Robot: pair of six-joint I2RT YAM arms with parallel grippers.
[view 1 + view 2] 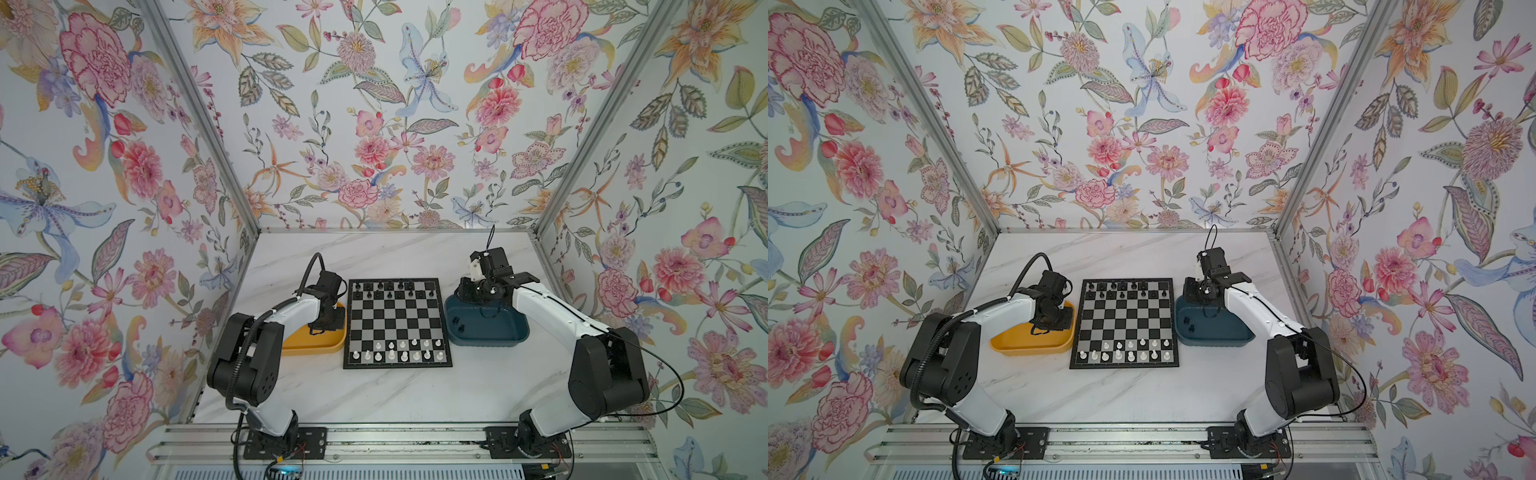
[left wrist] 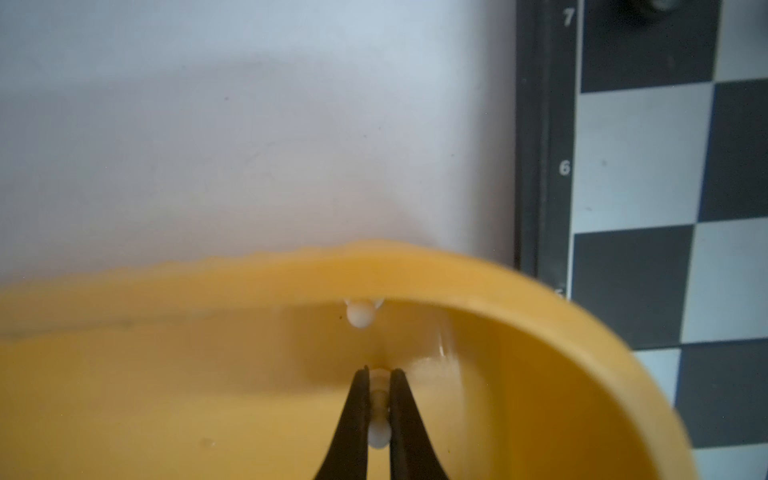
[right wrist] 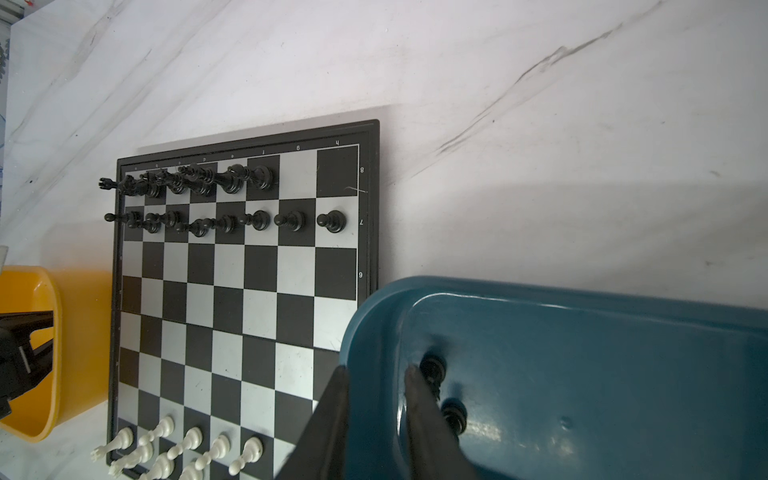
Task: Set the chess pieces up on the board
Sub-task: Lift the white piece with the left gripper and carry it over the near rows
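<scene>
The board (image 1: 397, 322) lies mid-table, with black chess pieces (image 1: 388, 291) on its two far rows and white chess pieces (image 1: 399, 351) on its two near rows. My left gripper (image 2: 380, 374) is down inside the yellow tray (image 2: 540, 332), shut on a small white piece (image 2: 379, 436). Another white piece (image 2: 360, 313) lies beyond it against the tray wall. My right gripper (image 3: 377, 374) hangs open over the board-side corner of the dark blue tray (image 3: 582, 374), holding nothing. Two black pieces (image 3: 433, 369) lie in that tray beside one finger.
The yellow tray (image 1: 316, 345) touches the board's left edge and the blue tray (image 1: 486, 328) its right edge. Bare marble table (image 1: 395, 399) lies in front of and behind the board. Flowered walls close in on three sides.
</scene>
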